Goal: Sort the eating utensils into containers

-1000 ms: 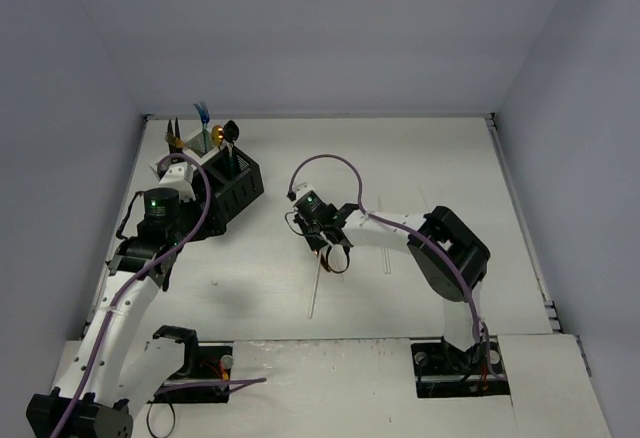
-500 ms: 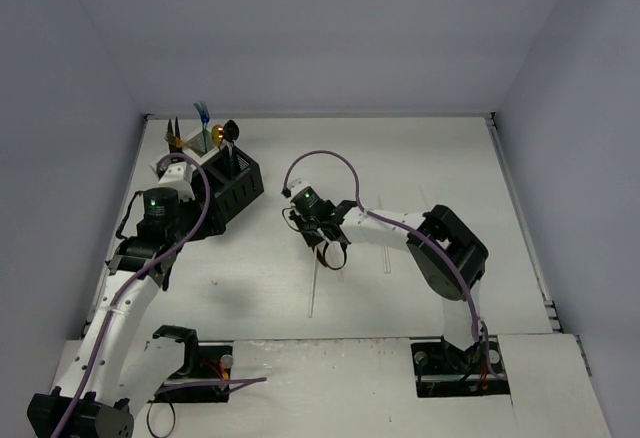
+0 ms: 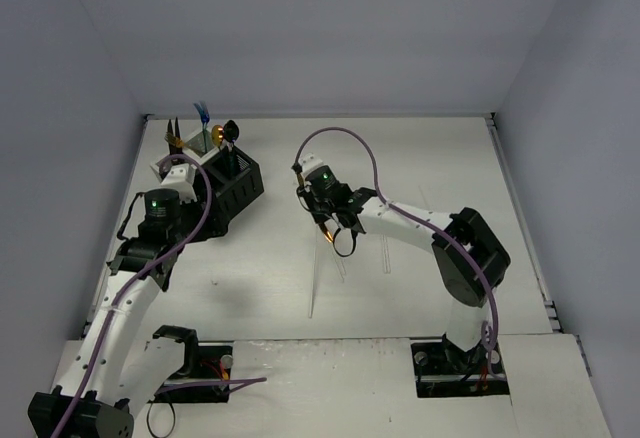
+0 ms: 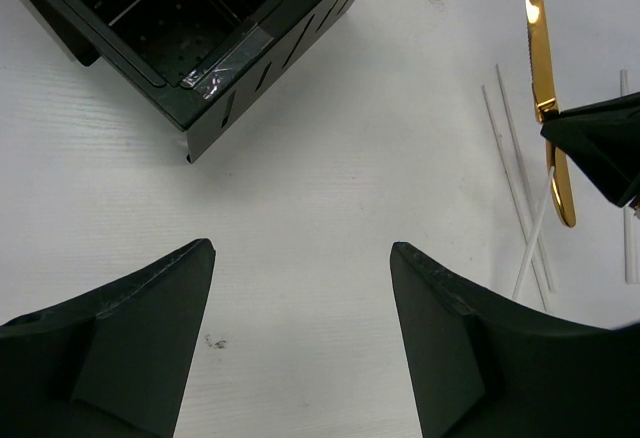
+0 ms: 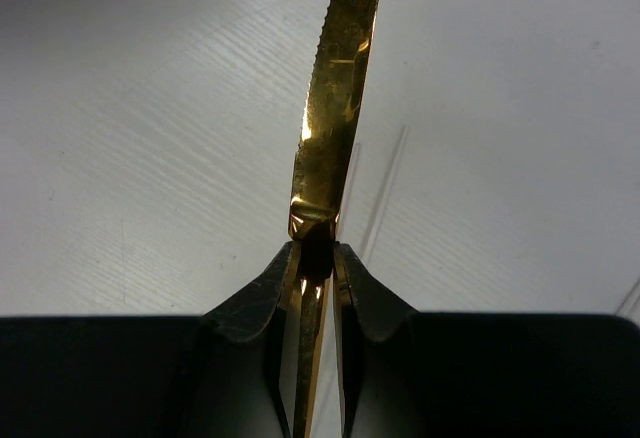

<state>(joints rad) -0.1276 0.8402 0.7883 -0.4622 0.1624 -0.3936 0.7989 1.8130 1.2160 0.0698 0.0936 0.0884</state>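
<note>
My right gripper (image 3: 335, 226) (image 5: 316, 253) is shut on a gold knife (image 5: 335, 88) at the join of blade and handle, and holds it above the table with the serrated blade pointing away from the wrist. The knife also shows in the left wrist view (image 4: 541, 58) and as a small gold bit from above (image 3: 325, 230). The containers (image 3: 215, 183), joined white and black mesh bins, stand at the far left with blue (image 3: 203, 115), gold (image 3: 175, 141) and black (image 3: 230, 130) utensils upright in them. My left gripper (image 3: 170, 226) (image 4: 300, 246) is open and empty, just in front of a black bin (image 4: 200, 68).
Thin clear plastic utensils lie on the table under and beside the right gripper (image 3: 314, 286) (image 3: 386, 258) (image 4: 515, 168). One shows as a faint white line in the right wrist view (image 5: 385, 183). Grey walls close in the table on three sides.
My right gripper has risen from the table with the gold knife and moved a little farther back. The left arm has hardly moved.
</note>
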